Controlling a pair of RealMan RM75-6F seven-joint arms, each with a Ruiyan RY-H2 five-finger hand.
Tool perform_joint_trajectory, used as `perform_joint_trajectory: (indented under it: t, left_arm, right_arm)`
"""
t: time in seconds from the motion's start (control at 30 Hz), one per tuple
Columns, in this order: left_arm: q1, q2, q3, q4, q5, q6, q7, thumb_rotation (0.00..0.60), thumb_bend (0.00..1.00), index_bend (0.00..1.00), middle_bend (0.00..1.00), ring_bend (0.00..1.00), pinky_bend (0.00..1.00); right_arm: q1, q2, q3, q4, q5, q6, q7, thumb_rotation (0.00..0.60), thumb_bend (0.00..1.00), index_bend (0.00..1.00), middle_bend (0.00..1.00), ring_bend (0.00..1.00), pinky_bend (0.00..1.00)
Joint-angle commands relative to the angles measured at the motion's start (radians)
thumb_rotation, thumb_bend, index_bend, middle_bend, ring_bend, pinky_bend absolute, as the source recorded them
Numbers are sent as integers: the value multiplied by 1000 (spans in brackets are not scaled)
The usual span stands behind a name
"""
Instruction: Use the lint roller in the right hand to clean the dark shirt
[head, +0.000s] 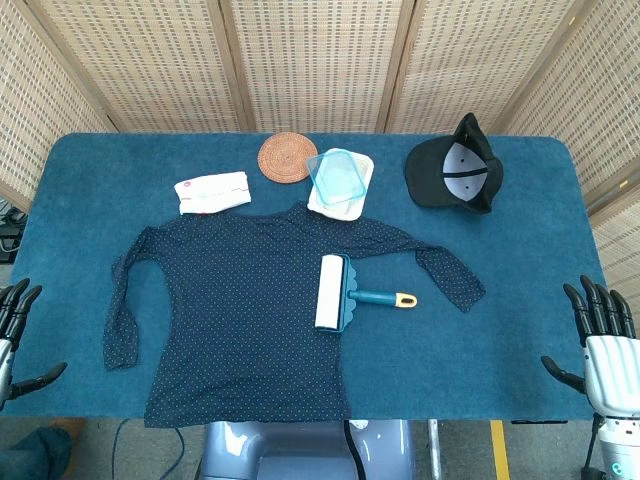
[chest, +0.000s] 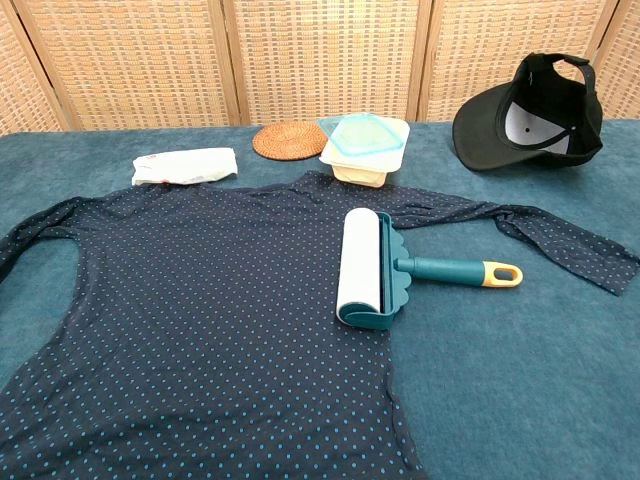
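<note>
Shirt (head: 240, 320) hem beyond chest frame

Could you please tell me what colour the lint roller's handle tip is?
Yellow, on the teal lint roller; clearest in the chest view.

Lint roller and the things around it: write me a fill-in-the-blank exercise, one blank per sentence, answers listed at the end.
1. The lint roller lies with its white roll on the dark ____.
2. Its teal handle ends in a ____ loop.
3. The black cap lies ____ down.
4. Neither the left hand nor the right hand ____ the roller.

Missing words: shirt; yellow; upside; holds
</note>
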Motion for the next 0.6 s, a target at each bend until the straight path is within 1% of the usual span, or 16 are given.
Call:
perform_joint_trajectory:
  t: [0.03, 0.2, 0.3, 0.33, 0.37, 0.4, 0.43, 0.47, 0.5, 0.53, 0.57, 0.6]
  left_arm:
    - [0, -1, -1, 2, 0, 1, -1, 600, 0, 0, 0, 0, 0]
    - [-2, -1, -2, 4, -6, -3, -5, 600, 0, 0, 0, 0, 0]
    - [-5, -3, -3, 3, -12, -11, -4, 600, 0, 0, 0, 0, 0]
    - [-7, -3, -4, 3, -14, -15, -2, 600, 0, 0, 0, 0, 0]
    - [-8, -4, -5, 3, -17, -19, 1, 600, 0, 0, 0, 0, 0]
    - [-10, -6, -6, 3, -21, -23, 3, 600, 0, 0, 0, 0, 0]
    - [-11, -7, -6, 3, -23, -25, 4, 600, 0, 0, 0, 0, 0]
    - [-13, -8, -7, 3, -28, -30, 7, 600, 0, 0, 0, 0, 0]
    - [-16, -10, -9, 3, -33, -36, 10, 600, 0, 0, 0, 0, 0]
    - [-19, -11, -11, 3, -41, -44, 15, 600, 0, 0, 0, 0, 0]
    - [-23, -13, -15, 1, -52, -52, 19, 600, 0, 0, 0, 0, 0]
    - [-26, -14, -19, 0, -62, -58, 23, 600, 0, 0, 0, 0, 0]
  right_arm:
    - [0, 1, -1, -1, 0, -1, -2, 600, 0, 0, 0, 0, 0]
    - [6, -2, -2, -2, 7, -18, -2, 600, 0, 0, 0, 0, 0]
    - [30, -21, 16, 5, 28, -48, 19, 600, 0, 0, 0, 0, 0]
    - [48, -26, 25, 9, 30, -67, 21, 600, 0, 0, 23, 22, 0]
    - [69, -28, 38, 14, 30, -86, 20, 600, 0, 0, 96, 103, 2]
    - [91, -30, 53, 17, 33, -106, 10, 600, 0, 0, 226, 250, 47]
    - [102, -30, 60, 17, 38, -118, 4, 600, 0, 0, 335, 375, 105]
    - [126, -29, 73, 14, 41, -142, -11, 600, 0, 0, 497, 555, 254]
    - [154, -25, 85, 8, 47, -176, -27, 600, 0, 0, 628, 691, 458]
    - [201, -17, 101, -8, 50, -238, -47, 600, 0, 0, 697, 758, 588]
    - [247, -3, 120, -28, 82, -311, -74, 600, 0, 0, 773, 828, 756]
    - [289, 12, 138, -57, 134, -383, -116, 600, 0, 0, 825, 875, 867]
